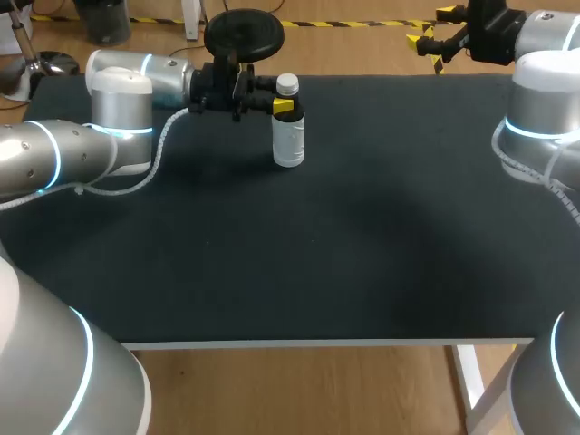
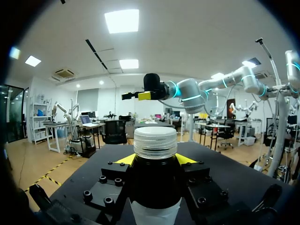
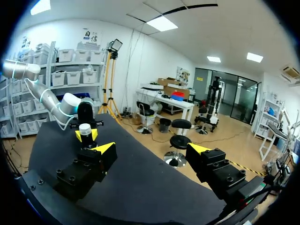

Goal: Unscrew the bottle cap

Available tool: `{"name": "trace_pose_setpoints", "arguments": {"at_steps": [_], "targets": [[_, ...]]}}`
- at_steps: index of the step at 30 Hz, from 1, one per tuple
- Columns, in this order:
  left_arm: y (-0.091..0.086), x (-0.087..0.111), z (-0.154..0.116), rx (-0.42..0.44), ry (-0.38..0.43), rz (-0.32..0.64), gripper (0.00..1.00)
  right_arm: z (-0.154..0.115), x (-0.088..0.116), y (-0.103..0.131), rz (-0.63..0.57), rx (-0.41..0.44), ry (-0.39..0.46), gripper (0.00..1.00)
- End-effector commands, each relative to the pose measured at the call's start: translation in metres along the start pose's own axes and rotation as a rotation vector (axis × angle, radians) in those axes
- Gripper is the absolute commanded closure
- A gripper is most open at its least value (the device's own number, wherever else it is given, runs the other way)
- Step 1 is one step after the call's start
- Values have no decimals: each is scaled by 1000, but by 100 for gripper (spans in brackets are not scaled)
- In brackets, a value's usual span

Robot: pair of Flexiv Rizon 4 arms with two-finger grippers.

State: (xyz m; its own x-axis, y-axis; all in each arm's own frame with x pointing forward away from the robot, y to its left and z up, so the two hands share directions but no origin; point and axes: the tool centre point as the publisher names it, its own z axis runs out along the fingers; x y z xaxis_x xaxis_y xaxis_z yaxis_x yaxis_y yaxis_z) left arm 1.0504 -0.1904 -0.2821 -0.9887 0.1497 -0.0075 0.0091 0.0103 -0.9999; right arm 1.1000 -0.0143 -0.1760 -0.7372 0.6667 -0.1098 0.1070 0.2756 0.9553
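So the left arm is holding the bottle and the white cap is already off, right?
Not quite. The left arm does hold the bottle, but the white cap is still on top of it, not off. The left wrist view shows it clearly.

The bottle (image 1: 288,136) stands on the table's (image 1: 362,254) far side, between the left fingers (image 1: 284,106)
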Motion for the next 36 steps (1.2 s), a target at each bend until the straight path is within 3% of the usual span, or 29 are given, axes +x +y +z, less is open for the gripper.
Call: {"name": "trace_pose_setpoints", "arguments": {"at_steps": [1,11,21,30,36], "targets": [[-1,0,1,-2,-1,-1,100,5,6,-4,1,-69,39,0],[-1,0,1,-2,-1,-1,100,36,54,-1,45,-169,199,0],[-1,0,1,-2,-1,-1,100,52,99,3,29,-168,337,0],[-1,0,1,-2,-1,-1,100,62,129,-2,54,-170,418,0],[-1,0,1,-2,-1,-1,100,64,133,-4,63,-154,431,0]]}}
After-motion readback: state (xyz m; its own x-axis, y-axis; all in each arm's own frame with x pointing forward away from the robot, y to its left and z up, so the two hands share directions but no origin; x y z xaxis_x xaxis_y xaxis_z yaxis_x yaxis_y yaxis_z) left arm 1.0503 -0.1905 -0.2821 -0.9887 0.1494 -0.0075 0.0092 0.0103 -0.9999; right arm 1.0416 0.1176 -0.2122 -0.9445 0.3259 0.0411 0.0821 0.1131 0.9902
